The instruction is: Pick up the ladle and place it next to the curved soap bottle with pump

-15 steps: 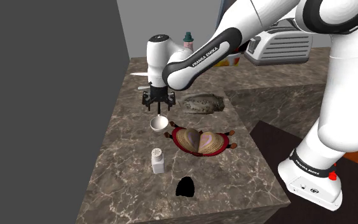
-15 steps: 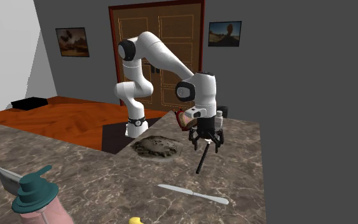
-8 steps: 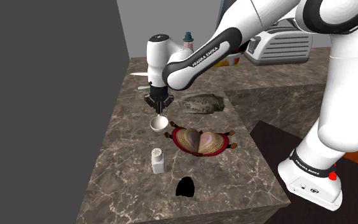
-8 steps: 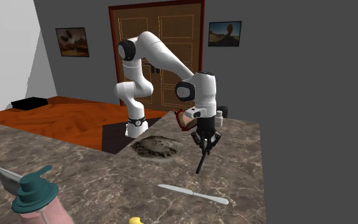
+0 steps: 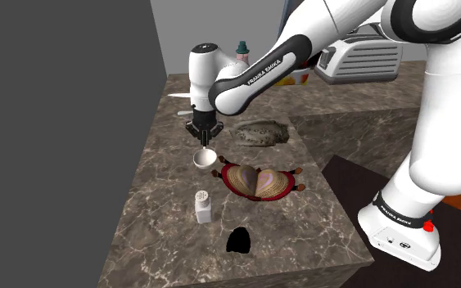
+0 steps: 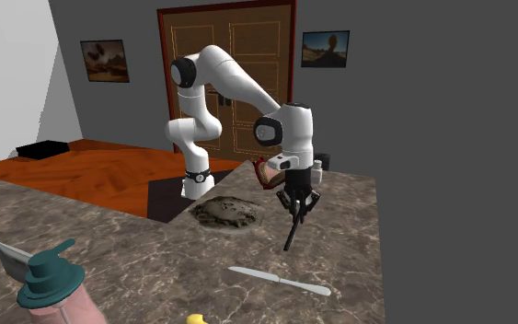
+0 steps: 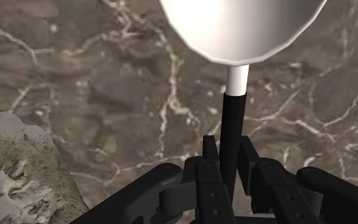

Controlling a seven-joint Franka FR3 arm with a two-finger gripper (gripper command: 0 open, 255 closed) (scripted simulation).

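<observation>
I see the jaws closed tight on the black handle of the ladle (image 5: pixel 205 157), gripping it partway along, with its white bowl (image 7: pixel 244 25) reaching out past them over the marble table (image 5: pixel 163 237). In the shoulder view the ladle sits just left of the rough grey stone (image 5: pixel 261 133) and farther back than the salt shaker (image 5: pixel 204 206). The soap bottle (image 5: pixel 241 51) with the teal pump stands well apart at the table's far end
</observation>
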